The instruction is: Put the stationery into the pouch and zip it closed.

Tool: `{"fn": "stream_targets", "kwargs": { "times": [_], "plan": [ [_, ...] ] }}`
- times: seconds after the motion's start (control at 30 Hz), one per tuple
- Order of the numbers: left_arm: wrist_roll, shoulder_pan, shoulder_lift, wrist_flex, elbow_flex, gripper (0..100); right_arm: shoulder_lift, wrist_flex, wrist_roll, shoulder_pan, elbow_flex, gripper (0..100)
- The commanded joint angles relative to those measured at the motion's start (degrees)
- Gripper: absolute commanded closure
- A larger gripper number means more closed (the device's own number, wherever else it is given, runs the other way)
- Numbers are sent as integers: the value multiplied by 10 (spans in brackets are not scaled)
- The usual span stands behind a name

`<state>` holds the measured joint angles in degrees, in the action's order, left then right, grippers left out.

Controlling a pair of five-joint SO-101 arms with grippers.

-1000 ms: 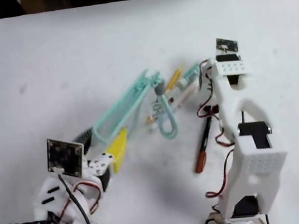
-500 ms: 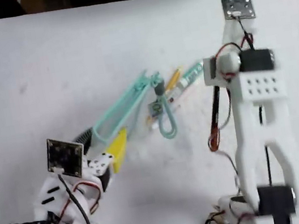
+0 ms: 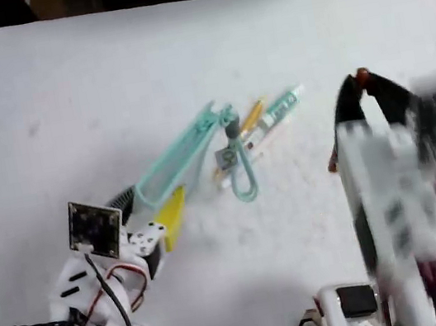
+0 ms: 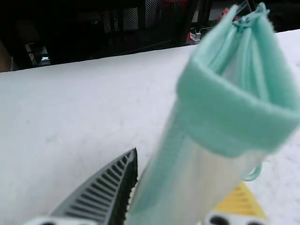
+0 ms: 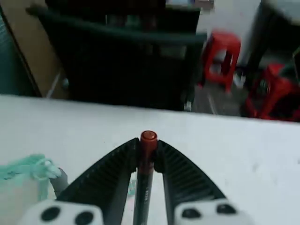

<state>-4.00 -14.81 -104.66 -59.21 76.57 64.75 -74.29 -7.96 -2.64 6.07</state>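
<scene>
Shows a red-capped pen (image 5: 148, 140) clamped lengthwise between the closed right jaws, cap poking just past their tips, over the white surface (image 3: 62, 80). Shows the left jaws pinching one end of the mint pouch (image 4: 225, 117), its body running out from between them. Places loose pens (image 3: 265, 117) by the pouch's far end, well apart from the held pen.

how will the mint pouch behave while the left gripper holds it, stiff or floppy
Probably floppy and light: the pouch looks like thin fabric, so its free end likely sags beyond the left gripper. Its loose zipper loop lies by the pens and may snag them.
</scene>
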Motion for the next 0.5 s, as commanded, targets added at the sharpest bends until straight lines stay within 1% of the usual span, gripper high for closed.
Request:
{"fn": "stream_targets", "kwargs": {
  "times": [0.0,0.1,0.2,0.3,0.47],
  "plan": [
    [-8,4,-3,2,-22,771,71,33,-9,-65,-12,981],
    [-8,4,-3,2,-22,771,88,47,-7,-136,-12,981],
    [-8,4,-3,2,-22,771,77,65,-5,-182,-10,981],
    [-8,3,-3,2,-22,771,41,87,-5,-229,-13,981],
    [-6,-28,-3,-2,-21,771,-39,154,-6,-334,-14,981]
  ]
}}
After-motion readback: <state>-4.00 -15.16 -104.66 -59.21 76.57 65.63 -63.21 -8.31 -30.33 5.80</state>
